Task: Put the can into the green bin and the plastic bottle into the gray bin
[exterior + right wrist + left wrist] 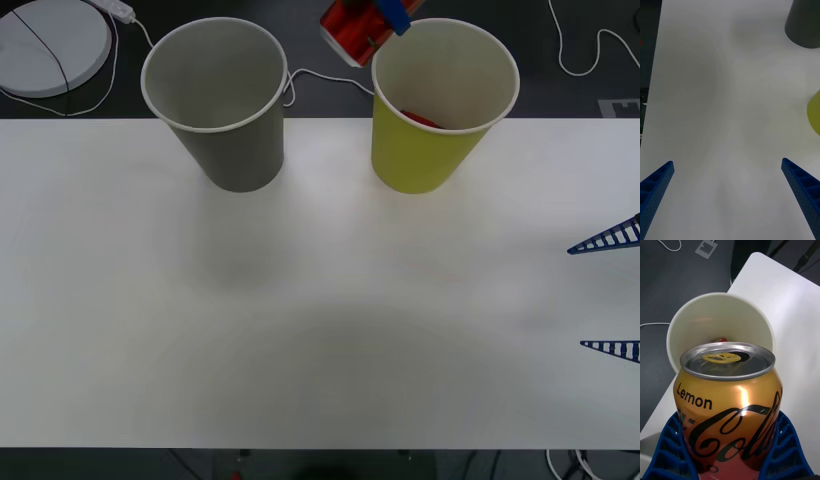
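Note:
My left gripper (375, 22) is shut on the can (355, 28), a red and orange-gold drink can, and holds it tilted in the air just off the back-left rim of the green bin (430, 150). In the left wrist view the can (728, 405) sits between the blue fingers (668, 453), its pull-tab top pointing at the green bin's (685, 315) open mouth. The gray bin (225, 130) stands upright to the left of the green one. My right gripper (610, 293) hovers open and holds nothing over the table's right side (728, 176). The plastic bottle is out of view.
A small red thing (420, 118) lies inside the green bin. Behind the white table (320, 330), on the dark floor, are a round white disc (50, 45) and white cables (580, 60). The gray bin (805, 22) and the green bin's edge (814, 116) show in the right wrist view.

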You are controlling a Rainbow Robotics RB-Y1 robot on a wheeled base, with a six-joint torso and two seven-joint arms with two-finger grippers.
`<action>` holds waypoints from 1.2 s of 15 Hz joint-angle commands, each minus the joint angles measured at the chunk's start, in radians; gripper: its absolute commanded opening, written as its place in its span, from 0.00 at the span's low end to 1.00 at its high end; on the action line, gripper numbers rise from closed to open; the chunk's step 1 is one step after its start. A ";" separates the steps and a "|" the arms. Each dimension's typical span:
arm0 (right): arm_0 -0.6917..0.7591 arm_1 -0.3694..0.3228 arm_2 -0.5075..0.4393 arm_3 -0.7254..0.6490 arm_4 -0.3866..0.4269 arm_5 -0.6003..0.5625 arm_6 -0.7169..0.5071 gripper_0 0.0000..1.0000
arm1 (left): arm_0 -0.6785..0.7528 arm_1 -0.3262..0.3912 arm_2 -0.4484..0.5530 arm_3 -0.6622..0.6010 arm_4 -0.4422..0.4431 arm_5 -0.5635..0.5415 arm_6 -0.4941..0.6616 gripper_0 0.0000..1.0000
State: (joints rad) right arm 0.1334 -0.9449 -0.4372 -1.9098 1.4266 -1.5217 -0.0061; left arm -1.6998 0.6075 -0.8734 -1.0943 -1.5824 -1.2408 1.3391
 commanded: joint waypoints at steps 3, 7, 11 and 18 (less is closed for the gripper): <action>0.000 0.000 0.000 0.000 0.000 0.000 0.000 1.00 | -0.101 -0.206 -0.050 0.287 -0.013 0.124 -0.003 0.00; 0.000 0.000 0.000 0.000 0.000 0.000 0.000 1.00 | -0.104 -0.298 -0.070 0.401 -0.028 0.210 -0.043 0.00; 0.000 0.000 0.000 0.000 0.000 0.000 0.000 1.00 | -0.104 -0.302 -0.070 0.409 -0.027 0.210 -0.049 0.00; 0.000 0.000 0.000 0.000 0.000 0.000 0.000 1.00 | -0.110 -0.301 -0.070 0.409 -0.018 0.218 -0.057 1.00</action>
State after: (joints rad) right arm 0.1335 -0.9449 -0.4372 -1.9098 1.4266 -1.5217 -0.0061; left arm -1.8080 0.3066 -0.9433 -0.6854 -1.6026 -1.0232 1.2835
